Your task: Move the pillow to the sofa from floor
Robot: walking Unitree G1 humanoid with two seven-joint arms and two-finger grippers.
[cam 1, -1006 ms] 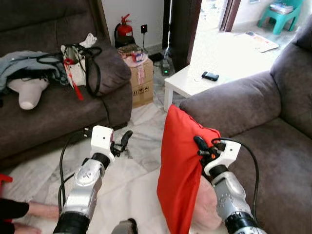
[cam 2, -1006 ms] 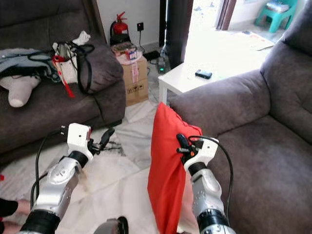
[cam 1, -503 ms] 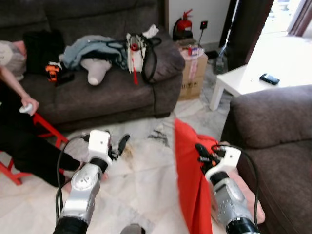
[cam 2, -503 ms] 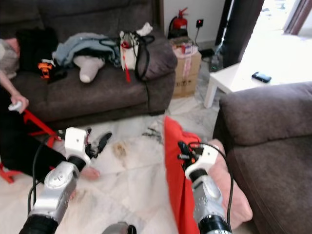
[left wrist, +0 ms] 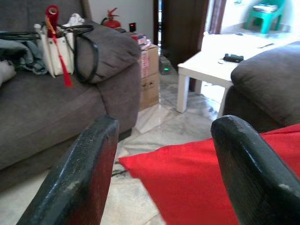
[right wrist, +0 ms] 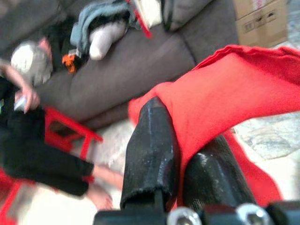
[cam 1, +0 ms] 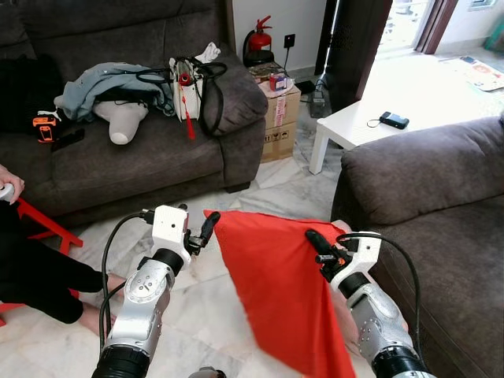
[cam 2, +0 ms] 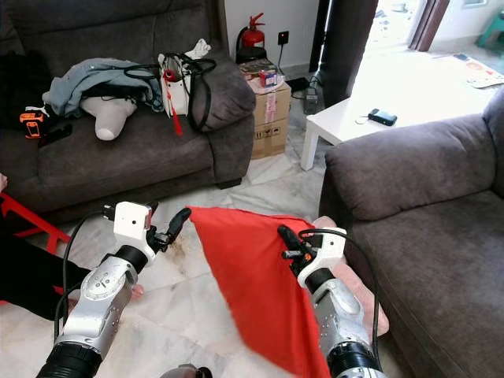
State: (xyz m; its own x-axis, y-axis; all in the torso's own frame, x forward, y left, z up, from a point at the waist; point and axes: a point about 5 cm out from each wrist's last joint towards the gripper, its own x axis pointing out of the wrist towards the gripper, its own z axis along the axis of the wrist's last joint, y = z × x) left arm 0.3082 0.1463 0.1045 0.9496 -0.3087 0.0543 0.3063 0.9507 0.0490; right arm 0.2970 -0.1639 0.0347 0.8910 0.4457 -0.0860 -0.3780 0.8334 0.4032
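A red pillow (cam 1: 276,283) hangs above the marble floor between my two arms, spread out flat with one corner reaching toward my left gripper. My right gripper (cam 1: 315,240) is shut on the pillow's upper right edge; the right wrist view shows its fingers (right wrist: 152,145) pinching the red fabric (right wrist: 225,89). My left gripper (cam 1: 206,226) is open beside the pillow's left corner, with nothing between its fingers (left wrist: 84,173). The grey sofa (cam 1: 441,236) stands just to the right of the pillow.
A second grey sofa (cam 1: 118,165) at the back left carries clothes and a white bag (cam 1: 189,94). A cardboard box (cam 1: 279,118), a fire extinguisher (cam 1: 258,43) and a white table (cam 1: 370,126) stand behind. A person (cam 1: 31,268) sits on a red stool at left.
The camera swung left and then partly back right. The pillow hung edge-on from my right gripper; now it is flared out flat toward my left gripper.
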